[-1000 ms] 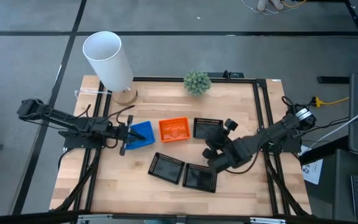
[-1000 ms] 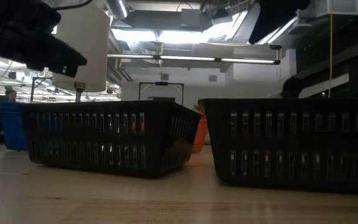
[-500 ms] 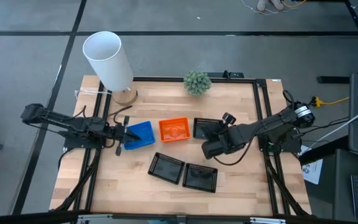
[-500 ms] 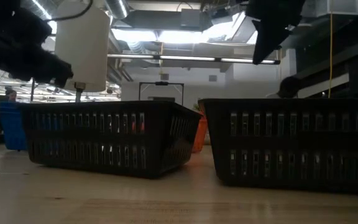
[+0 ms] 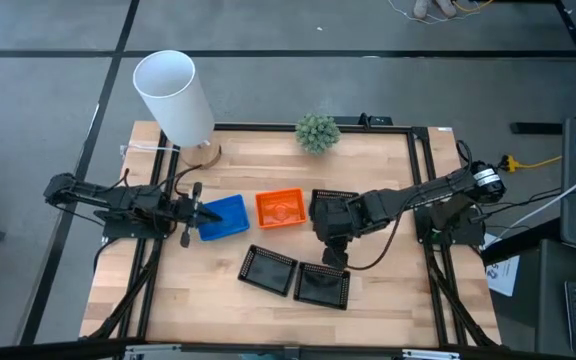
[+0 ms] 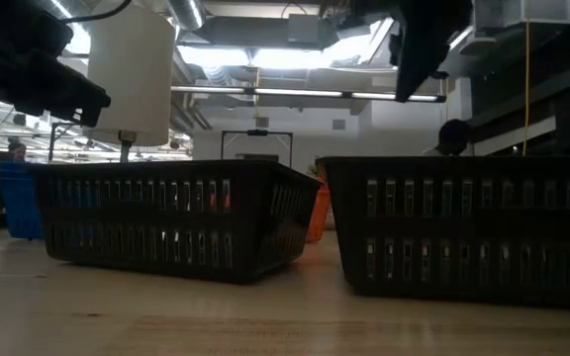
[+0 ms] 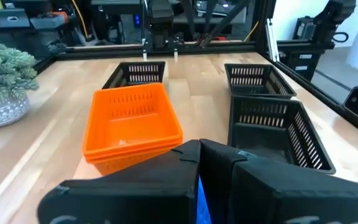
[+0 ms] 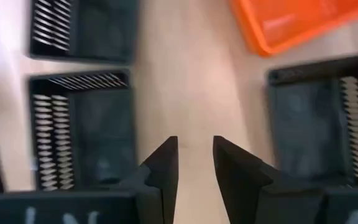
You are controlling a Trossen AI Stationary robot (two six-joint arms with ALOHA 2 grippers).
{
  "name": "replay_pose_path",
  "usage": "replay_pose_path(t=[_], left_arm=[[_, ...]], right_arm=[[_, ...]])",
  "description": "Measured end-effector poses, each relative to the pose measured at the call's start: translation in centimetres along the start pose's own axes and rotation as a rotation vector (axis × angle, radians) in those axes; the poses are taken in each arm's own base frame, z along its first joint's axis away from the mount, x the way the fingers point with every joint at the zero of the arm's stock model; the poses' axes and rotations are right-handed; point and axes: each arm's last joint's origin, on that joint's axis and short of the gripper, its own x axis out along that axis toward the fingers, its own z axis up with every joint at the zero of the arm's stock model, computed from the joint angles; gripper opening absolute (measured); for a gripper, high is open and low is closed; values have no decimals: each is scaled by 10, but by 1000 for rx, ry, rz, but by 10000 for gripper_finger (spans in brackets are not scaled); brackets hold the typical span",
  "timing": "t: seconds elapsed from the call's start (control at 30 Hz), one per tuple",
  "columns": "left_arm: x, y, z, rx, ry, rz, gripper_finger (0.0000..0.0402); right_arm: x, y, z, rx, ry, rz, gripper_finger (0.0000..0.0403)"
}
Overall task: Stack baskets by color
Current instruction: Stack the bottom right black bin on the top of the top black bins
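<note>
Beside the orange baskets point(image 5: 280, 208), the right gripper point(image 5: 330, 222) is swinging in empty, fingers parted, toward the black basket point(image 5: 334, 205); the left gripper point(image 5: 190, 211), closed, is backing off the blue stack point(image 5: 223, 216), apparently finished.

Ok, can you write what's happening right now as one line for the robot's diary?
left gripper: shut, at blue stack | right gripper: open, empty, above table between black baskets | orange stack: done
</note>
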Motion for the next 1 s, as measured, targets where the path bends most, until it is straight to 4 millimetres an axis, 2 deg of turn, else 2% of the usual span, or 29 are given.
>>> replay_pose_path(t=[0.17,0.43,0.6,1.0], left_arm=[[0,1,0,-9,2,18,0],[0,1,0,-6,3,18,0],[0,1,0,-6,2,18,0],[0,1,-1,-5,7,18,0]], right_arm=[[-1,10,1,-21,-40,52,100],[7,33,-12,-9,-38,88,100],[22,43,-16,42,-11,85,100],[71,56,-25,8,101,9,100]])
